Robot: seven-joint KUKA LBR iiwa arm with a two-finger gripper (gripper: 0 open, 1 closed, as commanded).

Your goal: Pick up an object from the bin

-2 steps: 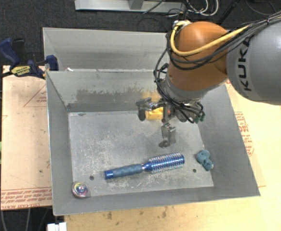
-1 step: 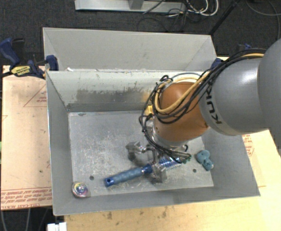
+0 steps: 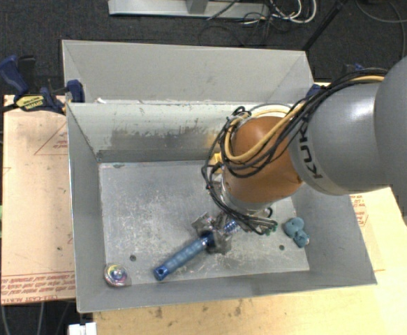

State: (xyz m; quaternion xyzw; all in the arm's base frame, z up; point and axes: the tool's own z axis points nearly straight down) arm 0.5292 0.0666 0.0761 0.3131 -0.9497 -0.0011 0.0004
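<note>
Blue stick (image 3: 182,255) ends at the claw (image 3: 216,234); claw width cannot be told. Centre your grip before lifting.

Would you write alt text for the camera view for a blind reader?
A robot arm reaches into a grey bin, down at one end of a blue rod. A silvery disc and a pale blue piece lie apart.

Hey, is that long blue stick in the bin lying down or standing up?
Lying down: the blue stick stretches slantwise along the bin floor, its upper end at the gripper.
</note>
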